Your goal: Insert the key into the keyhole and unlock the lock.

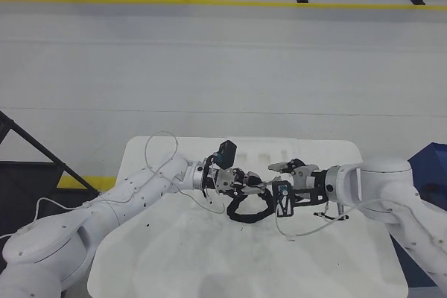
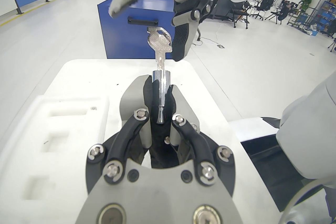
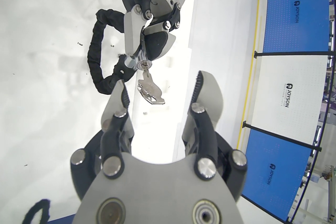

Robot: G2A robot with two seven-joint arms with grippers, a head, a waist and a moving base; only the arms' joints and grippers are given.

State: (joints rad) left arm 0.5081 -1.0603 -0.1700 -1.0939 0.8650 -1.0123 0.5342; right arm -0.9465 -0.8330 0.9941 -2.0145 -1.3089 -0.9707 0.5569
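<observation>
Left wrist view: tray (image 2: 39, 104) near lock (image 2: 161, 88).

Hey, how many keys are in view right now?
1. The key sits in the keyhole of the lock, which the left gripper clamps. The right gripper is open, its fingers either side of the key's head. Others could be hidden.

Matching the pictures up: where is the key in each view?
Top view: too small to pick out, where the left gripper meets the right gripper.
Left wrist view: key juts from the lock cylinder past the left gripper's tips.
Right wrist view: key between the right gripper's open fingers.
Shared landmark: the left gripper clamping the cylinder.
</observation>
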